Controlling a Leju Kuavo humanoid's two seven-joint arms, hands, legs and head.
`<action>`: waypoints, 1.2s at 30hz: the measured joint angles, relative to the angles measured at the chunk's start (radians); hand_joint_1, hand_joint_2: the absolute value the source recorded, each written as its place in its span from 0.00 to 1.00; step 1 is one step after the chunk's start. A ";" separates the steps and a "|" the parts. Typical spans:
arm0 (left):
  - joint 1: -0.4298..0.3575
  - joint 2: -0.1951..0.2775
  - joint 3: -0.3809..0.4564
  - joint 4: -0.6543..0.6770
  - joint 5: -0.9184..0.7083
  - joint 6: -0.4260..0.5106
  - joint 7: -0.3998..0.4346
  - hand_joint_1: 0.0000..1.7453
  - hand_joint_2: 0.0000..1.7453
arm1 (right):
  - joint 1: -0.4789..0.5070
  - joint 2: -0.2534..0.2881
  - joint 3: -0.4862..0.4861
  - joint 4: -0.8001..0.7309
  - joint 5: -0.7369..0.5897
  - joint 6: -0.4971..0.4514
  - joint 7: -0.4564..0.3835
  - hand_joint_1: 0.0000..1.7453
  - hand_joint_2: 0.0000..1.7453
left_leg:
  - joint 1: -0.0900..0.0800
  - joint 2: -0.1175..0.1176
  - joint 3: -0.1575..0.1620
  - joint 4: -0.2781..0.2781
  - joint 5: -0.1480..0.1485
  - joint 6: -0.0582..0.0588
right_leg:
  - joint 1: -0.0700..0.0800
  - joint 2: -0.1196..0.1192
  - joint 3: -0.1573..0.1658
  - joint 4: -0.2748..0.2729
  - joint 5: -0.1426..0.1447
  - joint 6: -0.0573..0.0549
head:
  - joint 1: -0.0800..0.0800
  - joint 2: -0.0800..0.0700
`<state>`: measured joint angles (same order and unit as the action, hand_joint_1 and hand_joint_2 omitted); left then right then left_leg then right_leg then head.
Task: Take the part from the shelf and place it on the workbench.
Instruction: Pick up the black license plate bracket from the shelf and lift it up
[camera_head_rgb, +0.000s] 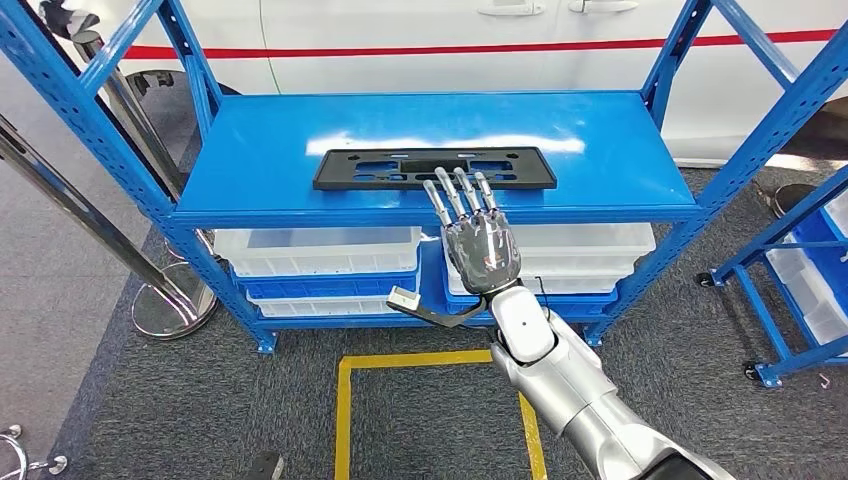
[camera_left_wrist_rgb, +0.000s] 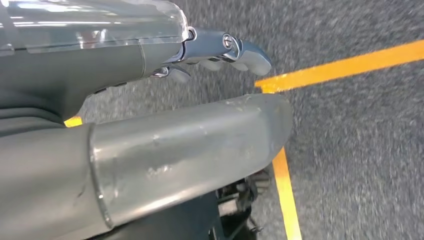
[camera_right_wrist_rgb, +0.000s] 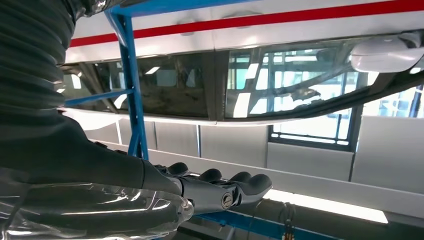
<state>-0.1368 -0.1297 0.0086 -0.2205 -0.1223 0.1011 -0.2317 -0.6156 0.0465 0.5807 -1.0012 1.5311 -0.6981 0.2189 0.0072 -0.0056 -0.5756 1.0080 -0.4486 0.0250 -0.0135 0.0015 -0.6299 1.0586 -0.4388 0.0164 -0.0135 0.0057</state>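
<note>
Right hand (camera_head_rgb: 480, 245) flat, fingers straight and apart, holding nothing; fingertips over near edge of black plastic part (camera_head_rgb: 434, 167) on blue shelf (camera_head_rgb: 250, 150). Translucent bins (camera_head_rgb: 315, 255) below, contents indiscernible. Left hand (camera_left_wrist_rgb: 220, 50): empty.

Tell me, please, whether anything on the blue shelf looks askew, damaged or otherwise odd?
Nothing stands out. The black part lies flat on the blue shelf's top level, roughly parallel to its front edge. The right hand reaches toward it with straight fingers, holding nothing. The white bins below sit squarely in place.
</note>
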 joint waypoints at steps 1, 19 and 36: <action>-0.001 0.001 -0.008 0.000 -0.002 0.000 0.001 0.00 0.00 | 0.001 0.005 -0.003 0.013 0.000 0.000 -0.013 0.00 1.00 | -0.002 0.000 -0.002 0.003 -0.002 -0.004 | 0.002 0.000 0.009 -0.020 0.001 -0.004 | 0.000 0.000; -0.008 0.015 -0.051 0.001 -0.013 -0.002 0.007 0.00 0.00 | 0.000 0.066 -0.066 0.135 0.003 -0.001 -0.073 0.00 1.00 | -0.004 0.000 -0.010 0.002 0.006 -0.005 | 0.009 0.000 0.016 -0.027 -0.002 -0.019 | 0.000 0.000; 0.022 0.024 -0.090 0.008 -0.086 -0.037 0.067 0.00 0.00 | 0.007 0.067 -0.131 0.145 0.002 -0.001 -0.090 0.00 1.00 | 0.002 0.000 -0.016 0.029 -0.021 -0.026 | -0.001 0.002 0.019 -0.024 -0.008 -0.030 | -0.001 0.000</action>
<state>-0.1144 -0.1055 -0.0812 -0.2123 -0.2088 0.0641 -0.1645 -0.6088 0.1140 0.4498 -0.8559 1.5332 -0.6992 0.1291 0.0091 -0.0057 -0.5921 1.0374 -0.4693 -0.0012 -0.0143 0.0037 -0.6110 1.0348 -0.4464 -0.0133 -0.0141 0.0057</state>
